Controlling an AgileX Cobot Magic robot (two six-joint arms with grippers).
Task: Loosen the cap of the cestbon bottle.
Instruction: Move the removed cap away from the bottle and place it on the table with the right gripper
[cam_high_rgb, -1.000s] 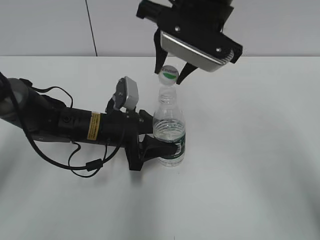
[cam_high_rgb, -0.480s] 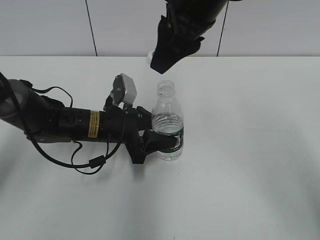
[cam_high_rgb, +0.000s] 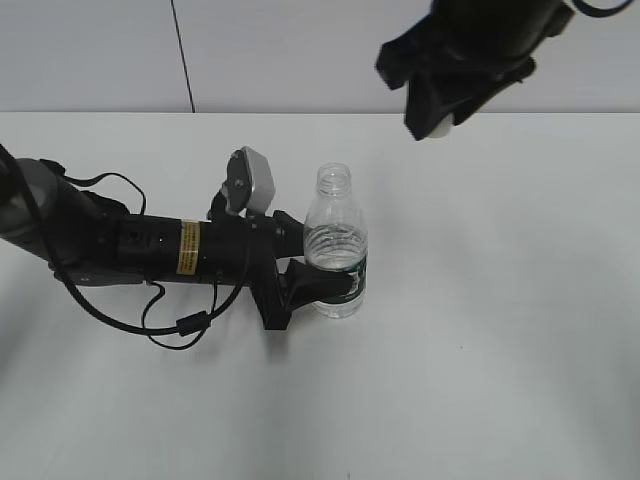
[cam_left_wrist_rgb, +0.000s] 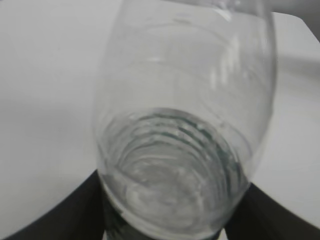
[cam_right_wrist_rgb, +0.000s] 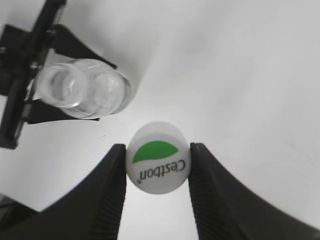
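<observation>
The cestbon bottle (cam_high_rgb: 336, 245) stands upright on the white bench (cam_high_rgb: 500, 350), about at the centre, its neck open and bare. The left gripper (cam_high_rgb: 305, 285) reaches in from the left and is clamped around the bottle's lower body at the green label band. The cap (cam_right_wrist_rgb: 158, 164) is off the bottle, pinched between the fingers of the right gripper (cam_right_wrist_rgb: 158, 170), which hangs high above the bench to the right of the bottle and farther back, well apart from it.
</observation>
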